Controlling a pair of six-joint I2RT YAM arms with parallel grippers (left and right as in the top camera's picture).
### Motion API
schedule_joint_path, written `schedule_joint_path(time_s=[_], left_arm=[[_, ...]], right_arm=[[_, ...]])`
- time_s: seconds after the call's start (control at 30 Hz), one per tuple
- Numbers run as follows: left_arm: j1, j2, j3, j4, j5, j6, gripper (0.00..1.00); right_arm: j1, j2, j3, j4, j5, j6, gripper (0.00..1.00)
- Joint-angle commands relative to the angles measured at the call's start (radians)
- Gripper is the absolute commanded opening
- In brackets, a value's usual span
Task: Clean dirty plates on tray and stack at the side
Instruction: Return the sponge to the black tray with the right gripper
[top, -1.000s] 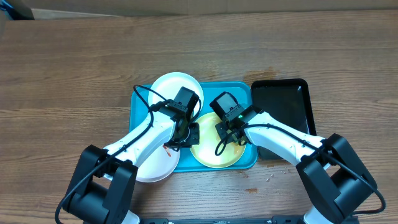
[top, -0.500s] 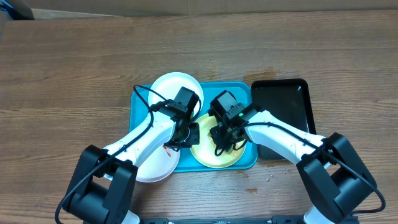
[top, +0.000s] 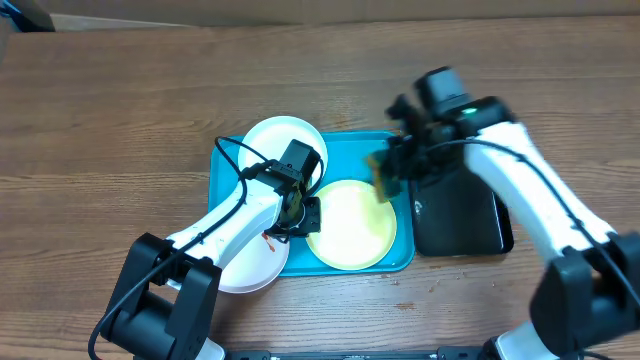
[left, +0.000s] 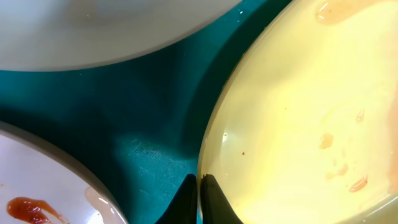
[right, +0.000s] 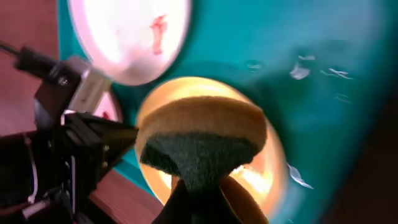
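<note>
Your left gripper (left: 198, 184) is pinched almost closed on the left rim of the lime plate (top: 352, 228), which lies in the blue tray (top: 222, 160). Your right gripper (top: 398, 160), clamped on a sponge (right: 198, 134), hangs over the tray's right side, clear of that plate.

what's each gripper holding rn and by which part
Right gripper pinches the yellow sponge with dark green scouring pad by its middle. Left gripper pinches the round lime-green plate at its rim.
</note>
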Motion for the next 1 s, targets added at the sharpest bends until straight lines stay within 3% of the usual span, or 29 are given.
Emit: schedule_joint_path(time_s=[0.0, 0.17, 0.73, 0.97], left_arm=[[-0.007, 0.01, -0.008, -0.004, 0.012, 0.005, 0.04], [-0.007, -0.013, 0.005, -0.011, 0.002, 0.004, 0.04], [-0.007, -0.043, 0.086, -0.098, -0.111, 0.005, 0.04], [-0.009, -0.039, 0.117, -0.126, -0.134, 0.005, 0.04]], right_arm=[[-0.11, -0.049, 0.019, -0.071, 0.154, 0.032, 0.04], [-0.222, -0.047, -0.042, -0.079, 0.391, 0.145, 0.04], [-0.25, -0.037, -0.386, 0.262, 0.394, 0.14, 0.04], [-0.25, -0.037, -0.388, 0.259, 0.393, 0.14, 0.27]])
